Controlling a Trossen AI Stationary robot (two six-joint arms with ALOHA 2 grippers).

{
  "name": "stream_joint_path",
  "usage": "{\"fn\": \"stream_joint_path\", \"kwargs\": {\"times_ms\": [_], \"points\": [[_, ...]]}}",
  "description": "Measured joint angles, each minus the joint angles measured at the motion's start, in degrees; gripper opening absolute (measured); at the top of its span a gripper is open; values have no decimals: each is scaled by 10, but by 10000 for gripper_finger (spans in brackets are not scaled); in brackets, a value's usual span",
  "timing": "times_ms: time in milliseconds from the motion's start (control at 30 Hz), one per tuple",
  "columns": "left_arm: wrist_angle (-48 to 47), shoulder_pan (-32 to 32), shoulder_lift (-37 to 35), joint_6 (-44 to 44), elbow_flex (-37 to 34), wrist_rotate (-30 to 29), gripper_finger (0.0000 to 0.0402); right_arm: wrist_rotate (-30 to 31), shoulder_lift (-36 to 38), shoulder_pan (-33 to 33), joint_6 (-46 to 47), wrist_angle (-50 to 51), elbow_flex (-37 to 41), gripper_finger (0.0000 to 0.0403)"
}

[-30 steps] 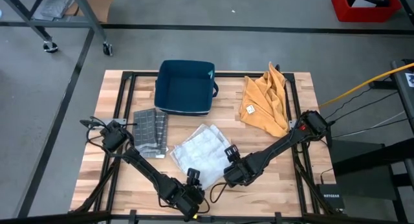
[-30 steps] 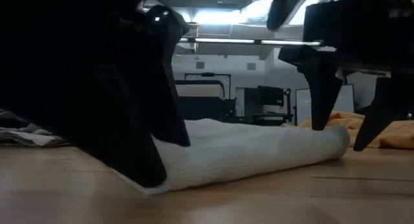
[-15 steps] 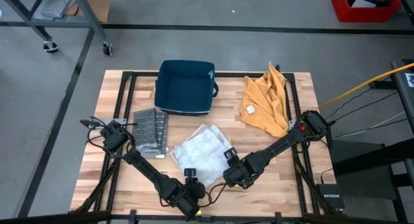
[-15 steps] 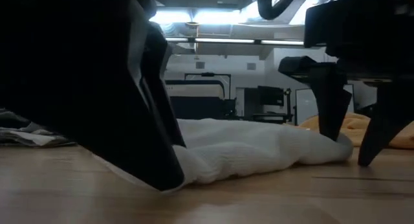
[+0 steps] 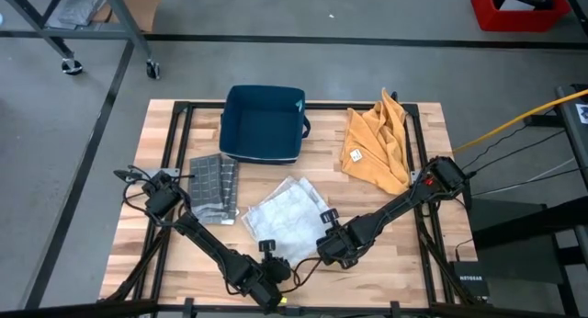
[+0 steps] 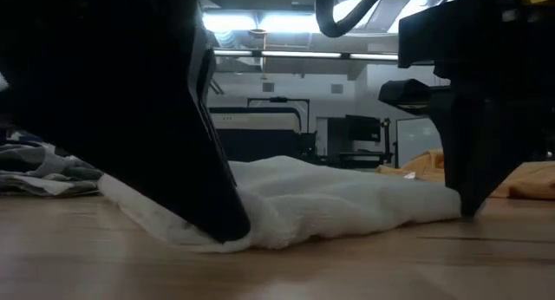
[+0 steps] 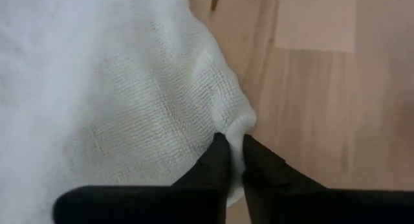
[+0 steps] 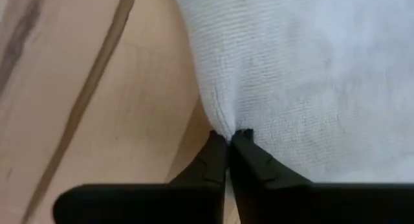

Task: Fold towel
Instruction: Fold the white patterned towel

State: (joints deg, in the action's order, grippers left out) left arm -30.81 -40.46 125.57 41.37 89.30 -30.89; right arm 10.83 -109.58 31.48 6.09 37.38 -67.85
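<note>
A white towel [image 5: 287,217] lies fairly flat in folded layers on the wooden table's middle, near the front edge; it also shows in the low view [image 6: 347,200]. My left gripper [image 5: 267,256] is at the towel's near left end, shut on it [image 7: 234,141]. My right gripper [image 5: 327,241] is at the towel's near right side, also shut on it [image 8: 228,136]. Both point steeply down. My left gripper pinches a rounded corner of the towel's near edge [image 7: 243,123] between its two fingertips, slanting down from the near side. The cloth bunches into a small fold at the tips; the towel rests on the table. My right gripper pinches the towel's near right edge [image 8: 218,123] between its two fingertips, coming almost straight down. The cloth puckers toward the tips and the towel lies on the table [image 8: 97,88].
A dark blue bin [image 5: 263,123] stands at the far middle. An orange cloth [image 5: 378,143] lies at the far right, and a grey patterned cloth [image 5: 213,186] lies left of the towel. Bare wood lies along the near edge [image 5: 395,263].
Both grippers have shut on the towel's near edge, where they stood open on either side of it before. My left gripper has rolled about its own line. The towel's near edge, a smooth roll before, is now bunched and puckered at both pinches.
</note>
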Motion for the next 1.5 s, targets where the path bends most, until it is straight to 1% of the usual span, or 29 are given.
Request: {"fn": "stream_joint_path", "kwargs": {"times_ms": [67,167,233,367,467,633,867,1000,1167,1300,1500], "points": [[5,-5,0,20,0,0,8,-15,0,0,9,0,0,19],[5,-9,-5,49,0,3,7,-40,3,0,28,0,-2,7],[4,-12,-11,69,-1,5,7,-55,2,0,41,15,-13,9],[6,-20,-23,110,-1,4,4,-90,2,0,53,65,-55,6],[12,-26,-27,128,-1,2,5,-103,2,1,53,108,-95,5],[16,-36,-28,144,20,3,4,-104,2,0,53,141,-150,4],[5,-42,-29,150,56,0,4,-54,2,0,52,156,-200,3],[-60,-43,-29,172,86,-31,4,-31,2,0,52,153,-205,4],[-202,-52,-29,275,123,-86,4,24,2,-4,52,153,-206,3],[-290,-60,-29,374,136,-90,3,51,2,-22,52,152,-206,3],[-334,-72,-29,499,137,-94,4,47,2,-57,52,139,-206,2]]}}
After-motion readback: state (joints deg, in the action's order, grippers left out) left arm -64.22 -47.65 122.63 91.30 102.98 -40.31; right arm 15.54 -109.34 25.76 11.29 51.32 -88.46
